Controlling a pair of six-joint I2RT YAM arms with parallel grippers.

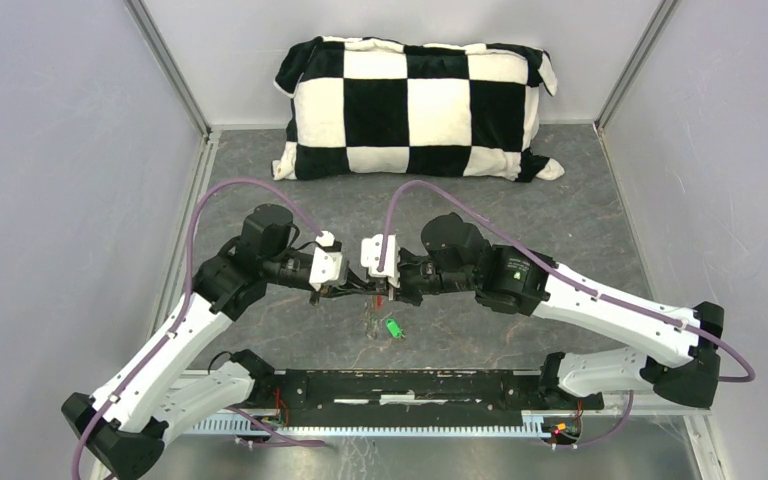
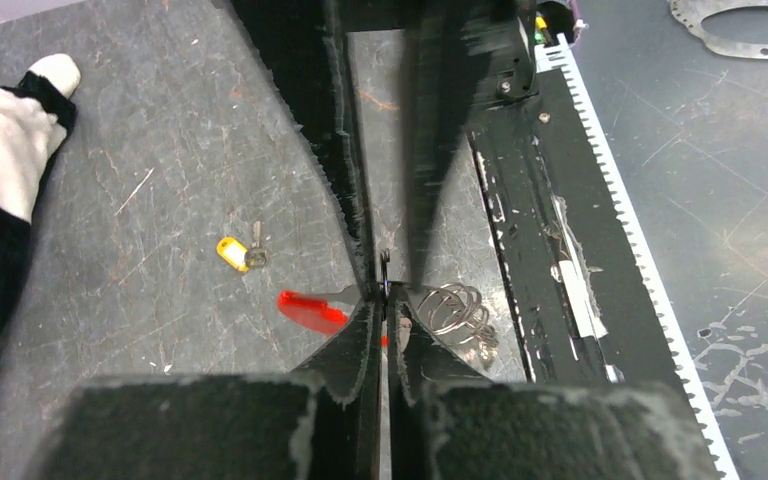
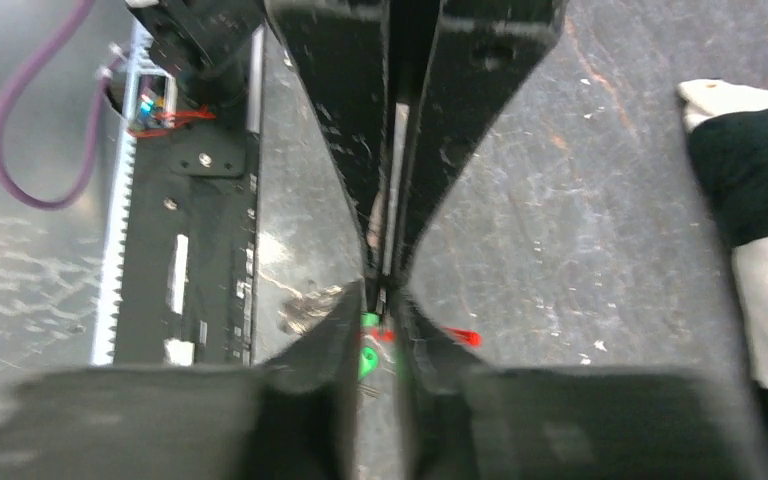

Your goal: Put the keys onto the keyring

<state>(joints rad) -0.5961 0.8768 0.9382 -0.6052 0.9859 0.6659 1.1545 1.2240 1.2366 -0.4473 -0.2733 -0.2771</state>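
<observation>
The yellow-headed key [image 2: 232, 253] lies flat on the scratched grey table [image 2: 160, 150], its short metal blade angled away from its plastic head. It sits near the red tag [image 2: 310, 311] but does not touch it. The green-headed key [image 1: 393, 328] also lies flat, just beside a small tangle of silver metal; whether the two touch cannot be told. The keyring [image 2: 457, 308] shows as overlapping loops of thin silver wire, with small chain links trailing from them. Its elongated bright red tag points towards the yellow-headed key, with its other end hidden from view.
</observation>
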